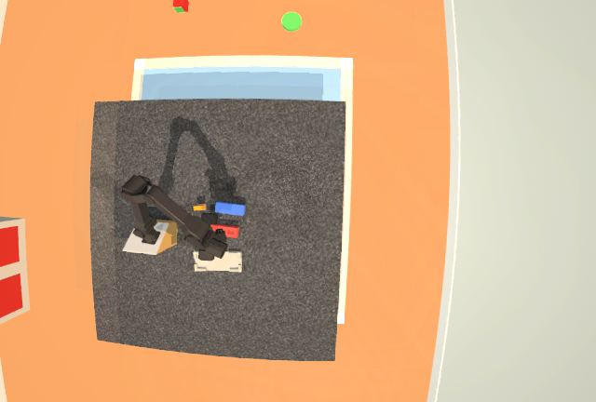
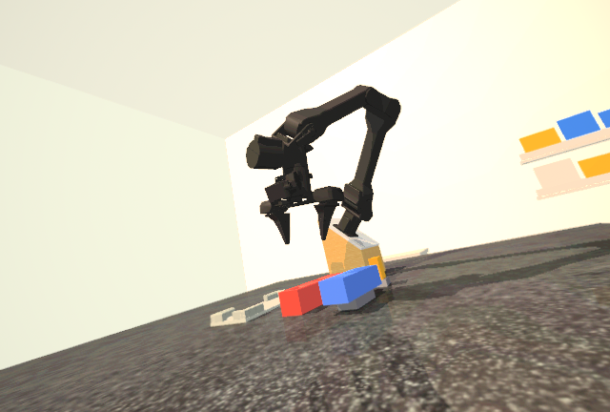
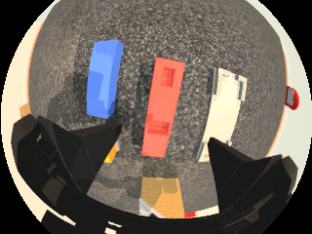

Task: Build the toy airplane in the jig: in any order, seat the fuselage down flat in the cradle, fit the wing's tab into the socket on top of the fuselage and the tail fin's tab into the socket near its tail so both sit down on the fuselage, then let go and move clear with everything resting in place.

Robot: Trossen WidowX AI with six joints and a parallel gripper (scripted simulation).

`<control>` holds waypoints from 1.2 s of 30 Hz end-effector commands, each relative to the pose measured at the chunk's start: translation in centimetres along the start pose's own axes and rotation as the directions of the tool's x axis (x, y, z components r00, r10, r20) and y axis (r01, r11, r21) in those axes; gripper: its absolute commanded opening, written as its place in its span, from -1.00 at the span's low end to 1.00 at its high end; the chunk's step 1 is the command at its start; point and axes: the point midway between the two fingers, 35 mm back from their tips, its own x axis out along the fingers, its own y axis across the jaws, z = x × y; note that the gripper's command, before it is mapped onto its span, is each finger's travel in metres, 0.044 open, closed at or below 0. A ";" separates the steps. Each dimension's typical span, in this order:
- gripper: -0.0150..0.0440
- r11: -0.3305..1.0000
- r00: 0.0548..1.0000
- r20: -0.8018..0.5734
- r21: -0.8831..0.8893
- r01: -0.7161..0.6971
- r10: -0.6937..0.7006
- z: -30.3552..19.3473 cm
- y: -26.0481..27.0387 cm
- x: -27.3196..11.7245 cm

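The red fuselage [image 1: 233, 231] [image 2: 295, 300] [image 3: 163, 102] lies with its two sockets facing up, between the wing and the jig. The blue wing [image 1: 230, 207] [image 2: 347, 286] [image 3: 104, 80] stands on its grey tab. The small orange tail fin [image 1: 199, 207] [image 2: 378, 266] [image 3: 111, 155] is near the wing's end towards the arm base, partly hidden by a finger in the wrist view. The cream jig [image 1: 219, 265] [image 2: 254, 311] [image 3: 224, 112] is empty. My gripper [image 2: 305, 240] [image 3: 166, 135] is open and empty, pointing down above the fuselage, with its fingers spread to either side.
The arm's base stands on an orange and white block [image 1: 167, 238] [image 2: 339, 250] [image 3: 163, 192] close to the parts. The dark mat [image 1: 284, 291] lies under everything. A red block [image 1: 180, 2] and a green disc [image 1: 291, 20] are far off, beyond the mat.
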 end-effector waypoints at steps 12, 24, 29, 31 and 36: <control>1.00 0.993 0.993 0.020 0.027 -0.119 0.118 -1.0 0.1 4.7; 1.00 0.992 0.993 0.020 0.026 -0.120 0.120 -1.0 0.3 6.5; 1.00 0.992 0.993 0.020 0.027 -0.120 0.119 -0.9 0.4 7.0; 1.00 0.992 0.993 0.020 0.027 -0.119 0.119 -0.9 0.4 7.4; 1.00 0.993 0.993 0.020 0.025 -0.119 0.118 -0.9 0.5 8.2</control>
